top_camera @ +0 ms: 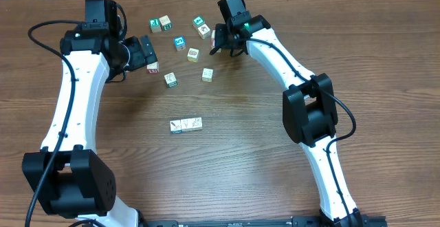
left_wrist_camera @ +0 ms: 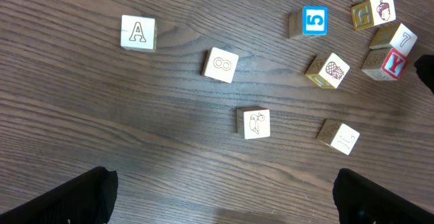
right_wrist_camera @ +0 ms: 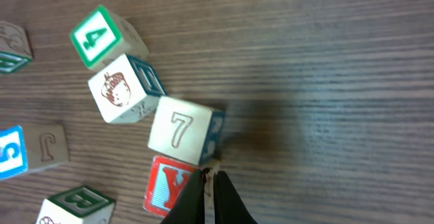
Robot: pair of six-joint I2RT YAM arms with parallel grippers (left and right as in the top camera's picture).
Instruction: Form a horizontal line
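Note:
The horizontal line [top_camera: 185,125] is a short row of three pale cubes touching side by side, near the table's middle, with a bluish edge at its left end. My right gripper [right_wrist_camera: 207,174] is shut. Its tips rest against the right edge of a red Y cube [right_wrist_camera: 165,187], just below a pale 7 cube [right_wrist_camera: 181,129], and nothing sits between them. From overhead the right gripper [top_camera: 218,42] is at the back among the loose cubes. My left gripper [left_wrist_camera: 220,203] is wide open and empty over bare wood, and the left gripper [top_camera: 148,53] sits at the back left.
Loose cubes lie scattered at the back: a green 4 cube [right_wrist_camera: 100,36], a blue 5 cube [left_wrist_camera: 314,21], an A cube [left_wrist_camera: 138,32], a bird cube [left_wrist_camera: 256,123] and a pineapple cube [left_wrist_camera: 329,70]. Two pale cubes [top_camera: 170,80] [top_camera: 207,74] lie between the scatter and the row.

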